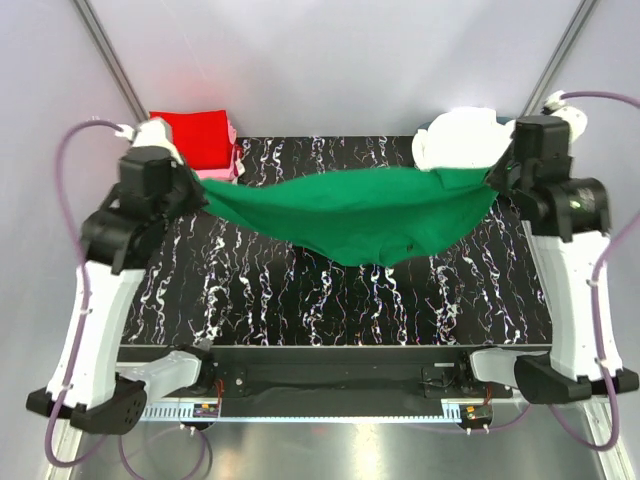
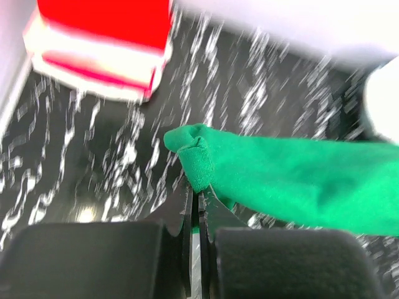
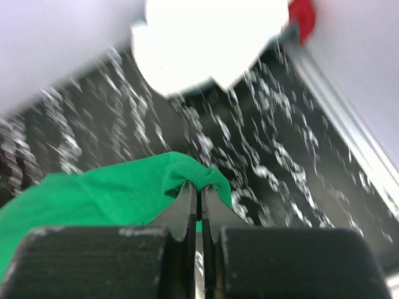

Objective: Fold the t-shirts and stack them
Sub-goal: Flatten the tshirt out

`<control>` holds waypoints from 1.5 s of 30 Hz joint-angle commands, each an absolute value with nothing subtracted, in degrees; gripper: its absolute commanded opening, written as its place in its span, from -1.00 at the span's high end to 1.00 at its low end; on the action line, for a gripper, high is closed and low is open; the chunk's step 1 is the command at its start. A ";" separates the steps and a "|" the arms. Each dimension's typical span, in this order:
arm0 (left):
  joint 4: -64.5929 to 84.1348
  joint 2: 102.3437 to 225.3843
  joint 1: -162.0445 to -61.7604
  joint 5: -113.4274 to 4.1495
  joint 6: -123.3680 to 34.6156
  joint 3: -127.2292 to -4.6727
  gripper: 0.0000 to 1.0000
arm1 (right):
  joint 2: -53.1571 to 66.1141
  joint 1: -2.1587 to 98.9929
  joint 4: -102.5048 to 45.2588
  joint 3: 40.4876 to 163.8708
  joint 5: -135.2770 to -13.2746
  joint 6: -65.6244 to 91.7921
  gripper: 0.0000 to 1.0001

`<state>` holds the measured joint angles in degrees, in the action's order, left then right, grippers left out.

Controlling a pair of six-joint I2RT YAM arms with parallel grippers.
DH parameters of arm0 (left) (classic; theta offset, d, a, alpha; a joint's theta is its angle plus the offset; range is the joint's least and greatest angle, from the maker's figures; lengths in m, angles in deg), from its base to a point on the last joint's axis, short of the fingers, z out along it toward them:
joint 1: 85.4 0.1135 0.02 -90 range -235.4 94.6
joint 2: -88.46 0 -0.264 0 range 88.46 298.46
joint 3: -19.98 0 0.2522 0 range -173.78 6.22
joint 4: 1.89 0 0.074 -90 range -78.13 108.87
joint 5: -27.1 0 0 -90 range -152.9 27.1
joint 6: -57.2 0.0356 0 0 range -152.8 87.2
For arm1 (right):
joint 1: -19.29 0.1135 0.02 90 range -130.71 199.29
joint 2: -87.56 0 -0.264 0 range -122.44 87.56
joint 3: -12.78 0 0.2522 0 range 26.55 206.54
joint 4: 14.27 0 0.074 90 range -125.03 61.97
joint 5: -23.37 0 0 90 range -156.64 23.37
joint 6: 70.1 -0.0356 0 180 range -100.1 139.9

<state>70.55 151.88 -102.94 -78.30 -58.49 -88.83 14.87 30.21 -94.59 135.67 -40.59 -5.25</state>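
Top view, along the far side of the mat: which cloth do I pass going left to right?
Order: red-topped stack → green shirt, stretched across the middle → white pile.

A: What has the right hand [image 3: 197, 192] got?

B: A fold of the green t-shirt [image 3: 106, 196], pinched between its two black fingers, which are pressed together. The cloth runs off to the lower left, in front of the black white-veined mat [image 3: 280, 180].

A: And beyond it?

B: A white heap of cloth [image 3: 206, 37] on the mat, washed out by glare. A bit of red cloth [image 3: 302, 17] shows past it at the top right, blurred.
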 commanded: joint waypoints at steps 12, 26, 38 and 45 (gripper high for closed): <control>67.51 151.05 -102.01 -67.66 -56.61 -67.73 1.00 | 20.40 26.94 -91.40 116.55 -50.64 -2.95 1.00; 53.37 135.39 -139.96 -61.93 -91.67 -31.58 0.51 | 32.18 26.94 -88.67 95.73 -44.14 -10.07 1.00; 55.13 162.59 -131.21 -68.03 -66.39 -61.86 -0.55 | 34.74 26.94 -84.81 86.75 -52.56 -12.18 1.00; 50.63 190.03 -123.29 -60.09 -56.80 -80.77 -0.50 | 33.16 26.94 -82.70 85.78 -58.46 -11.66 1.00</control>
